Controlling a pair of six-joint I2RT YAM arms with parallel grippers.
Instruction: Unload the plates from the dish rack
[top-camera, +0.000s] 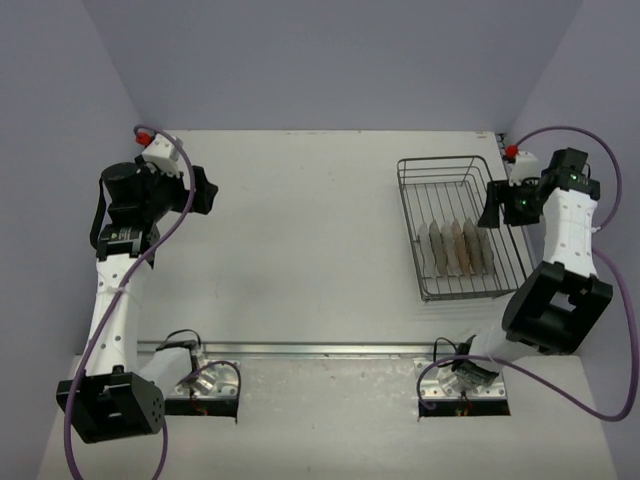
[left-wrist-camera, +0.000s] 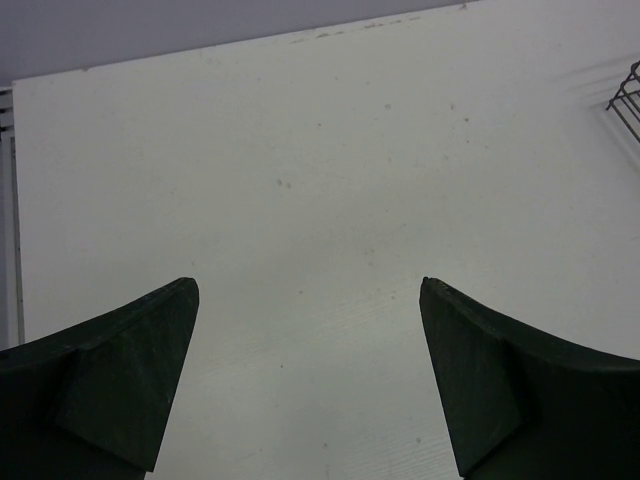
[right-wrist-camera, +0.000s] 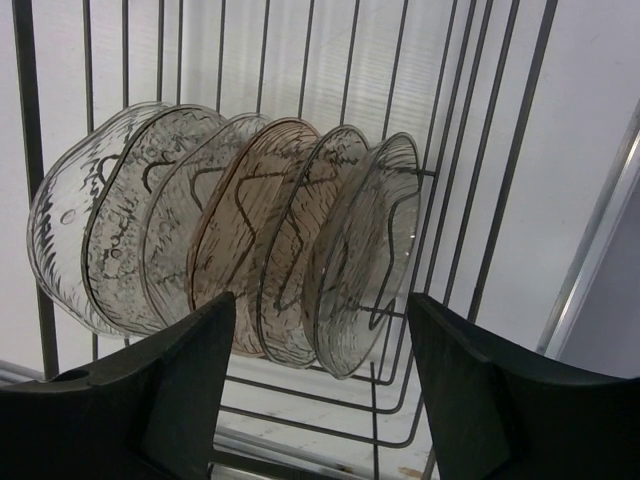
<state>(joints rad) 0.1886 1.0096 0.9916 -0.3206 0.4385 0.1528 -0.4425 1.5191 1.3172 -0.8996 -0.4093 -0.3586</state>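
Plates wait on edge in the rectangular silver wire dish rack (top-camera: 405, 215), which sits at the far right of the white table (top-camera: 300, 250) beside the right arm (top-camera: 565, 225), its long side running away from the arm bases. Inside it we see a row of small round translucent plates (right-wrist-camera: 250, 230) standing upright between the wires, packed face to face. From the right wrist camera we count six of them: the three on the left look clear, the fourth carries a pinkish-tan tint, and the last two look greyish. In the overhead view the row sits in the near half of the rack.

The right gripper (right-wrist-camera: 320, 300) hangs at the rack's right rim, pointed at the row. Its two dark fingers (right-wrist-camera: 170, 390) stand parted, and the lower edges of the right-hand plates show in the gap between them. We see neither finger touching a plate, and nothing is clamped.

Across the table, well apart from the rack, the left gripper (left-wrist-camera: 308, 290) hovers over the white tabletop. Its jaws are spread wide with nothing between them — only one corner of the rack shows at the far right edge of its wrist view.
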